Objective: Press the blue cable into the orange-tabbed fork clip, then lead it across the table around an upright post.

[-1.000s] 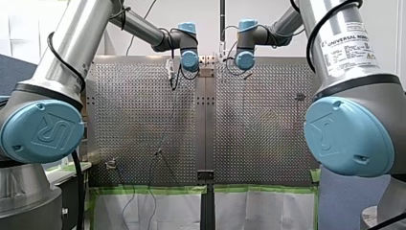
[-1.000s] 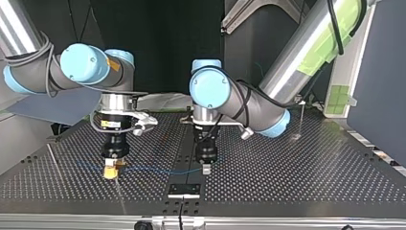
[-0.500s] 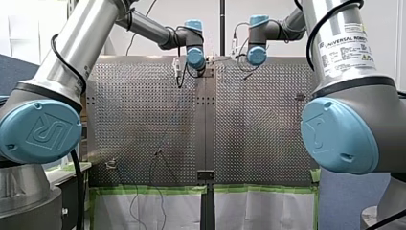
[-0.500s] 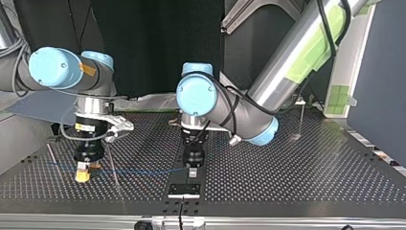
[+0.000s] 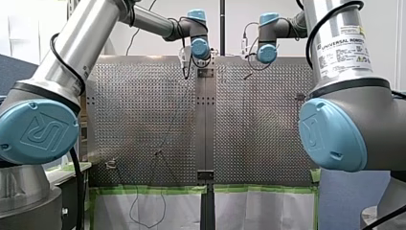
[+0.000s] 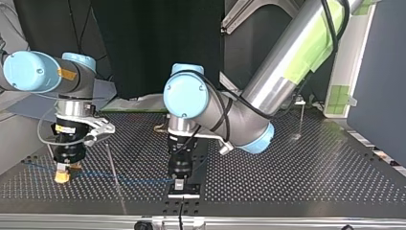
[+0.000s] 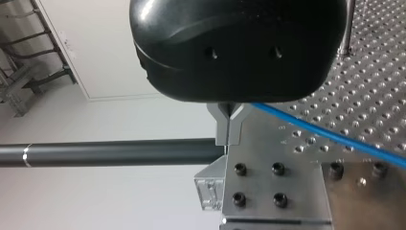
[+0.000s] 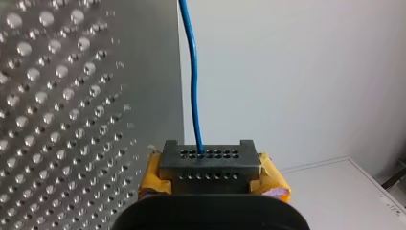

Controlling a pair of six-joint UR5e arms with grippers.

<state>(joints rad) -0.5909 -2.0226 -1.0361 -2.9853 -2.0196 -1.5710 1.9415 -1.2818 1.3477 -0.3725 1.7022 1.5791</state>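
Now L arm (image 6: 239, 112), R arm (image 6: 72, 79), blue cable (image 7: 335, 137) slid top-view left.

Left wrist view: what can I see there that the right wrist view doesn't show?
Only the left wrist view shows a metal plate, a dark bar, an upright post and my left gripper. Only the right wrist view shows my right gripper and its yellow pads. Both show the blue cable, pinched in that view's shut gripper, and the perforated table.
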